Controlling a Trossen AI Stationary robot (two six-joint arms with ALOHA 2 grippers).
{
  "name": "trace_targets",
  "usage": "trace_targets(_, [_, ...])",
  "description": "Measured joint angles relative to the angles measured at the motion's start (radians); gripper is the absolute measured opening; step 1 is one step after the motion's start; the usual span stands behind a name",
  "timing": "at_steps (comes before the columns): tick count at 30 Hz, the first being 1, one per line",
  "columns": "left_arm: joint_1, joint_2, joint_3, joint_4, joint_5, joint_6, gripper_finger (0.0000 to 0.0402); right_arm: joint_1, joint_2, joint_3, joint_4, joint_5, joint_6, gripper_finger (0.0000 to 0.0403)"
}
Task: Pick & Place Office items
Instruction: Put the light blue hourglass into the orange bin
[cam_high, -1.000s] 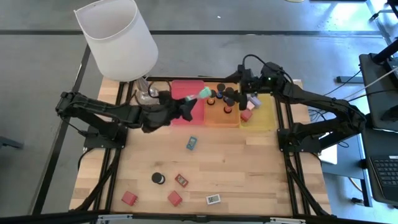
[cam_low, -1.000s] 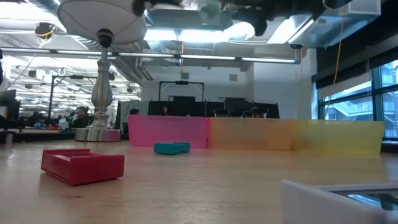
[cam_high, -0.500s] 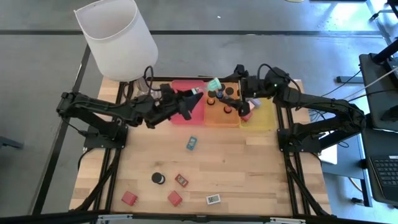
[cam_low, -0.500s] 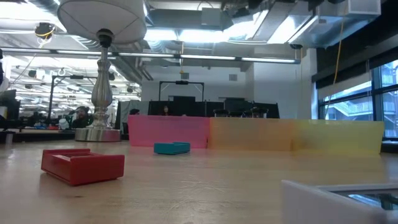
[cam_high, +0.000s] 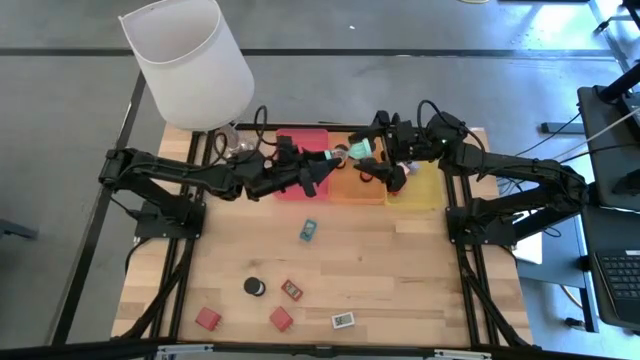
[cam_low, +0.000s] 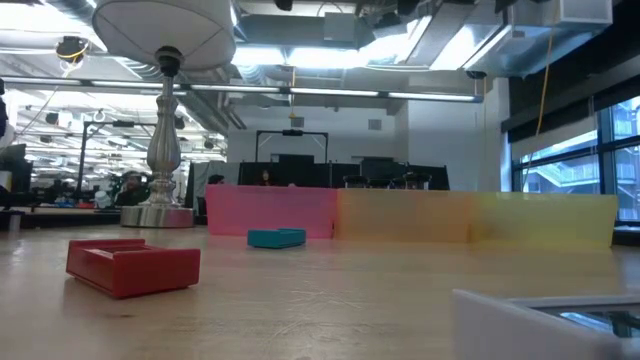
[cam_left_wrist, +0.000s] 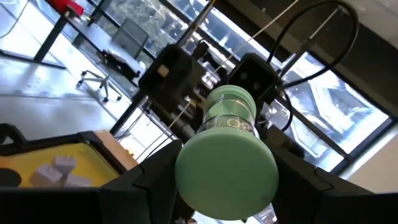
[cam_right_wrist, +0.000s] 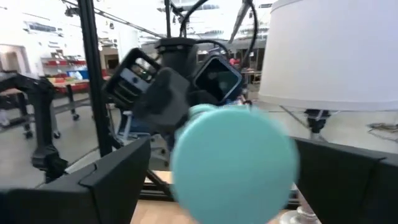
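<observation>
My left gripper (cam_high: 328, 162) is shut on a teal-capped cylinder (cam_high: 347, 153), which it holds in the air over the seam between the red tray (cam_high: 300, 138) and the orange tray (cam_high: 350, 192). My right gripper (cam_high: 368, 150) faces it from the right, open, with a finger on either side of the cylinder's other end (cam_right_wrist: 233, 165). More office items lie on the near table: a teal block (cam_high: 309, 230), a black cylinder (cam_high: 254, 287), red blocks (cam_high: 281, 319) and a white block (cam_high: 343, 320). Black cylinders (cam_high: 365, 172) stand in the orange tray. My left gripper pinches the cylinder's round green cap end (cam_left_wrist: 227, 163) between its two fingers (cam_left_wrist: 149, 186). The fingers come level from the table's left and lie along the cylinder. It is lifted clear, and its far end points at the right gripper. My right gripper has its fingers (cam_right_wrist: 118, 180) beside the teal end; I cannot tell whether they touch it.
The red, orange and yellow (cam_high: 428, 185) trays sit in a row at the far edge. The white-shaded lamp (cam_high: 187, 62) stands at the far left corner, close behind my left arm. In the low view a red block (cam_low: 132, 265) and the teal block (cam_low: 276, 238) lie on open wood.
My left gripper has carried the cylinder toward the table's right, from above the red tray to the orange tray's edge. My right gripper has come a little higher and a little nearer, until its fingers flank the cylinder's free end.
</observation>
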Motion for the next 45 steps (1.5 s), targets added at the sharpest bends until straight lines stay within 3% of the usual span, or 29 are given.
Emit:
trace_targets(10, [0.005,-0.003,0.0,0.001,0.016,0.0,0.0197,0.008,0.0,0.0,0.0,-0.023,0.145,0.0328])
trace_targets(26, [0.005,-0.003,0.0,0.0,0.037,0.0,0.0198,0.007,0.0,0.0,0.001,-0.023,0.199,0.0187])
trace_targets(32, [0.005,-0.003,0.0,-0.001,0.035,0.0,0.0203,0.007,0.0,0.0,0.0,-0.024,0.201,0.0187])
trace_targets(39, [0.005,-0.005,0.0,-0.003,0.011,0.004,0.0235,0.002,0.0,0.0,-0.005,-0.025,0.205,0.0187])
trace_targets(45, [0.02,-0.005,0.0,-0.057,-0.04,0.004,0.0265,-0.041,0.0,0.0,-0.082,-0.096,0.242,0.0187])
